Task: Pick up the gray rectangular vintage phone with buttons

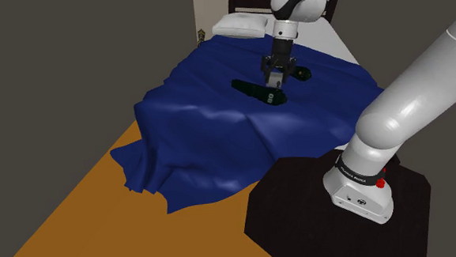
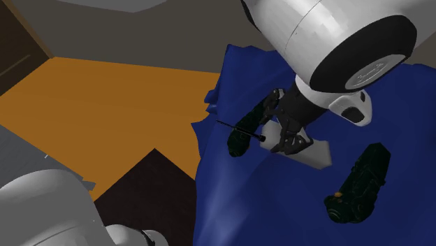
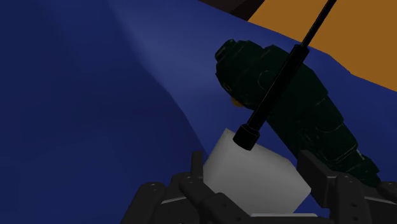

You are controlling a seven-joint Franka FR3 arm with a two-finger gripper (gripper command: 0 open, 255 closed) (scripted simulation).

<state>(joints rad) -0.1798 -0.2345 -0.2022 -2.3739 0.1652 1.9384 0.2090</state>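
Phone (image 2: 318, 155) on blanket (image 2: 237, 210), between device (image 2: 244, 133) and second device (image 2: 360, 183).

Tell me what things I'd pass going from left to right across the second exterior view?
Orange floor → black handset → grey phone → second black handset.

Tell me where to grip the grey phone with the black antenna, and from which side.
Take the grey phone across its two flat sides, coming down from above: it lies on the blanket, and the antenna sticks out one end, over the dark handset.
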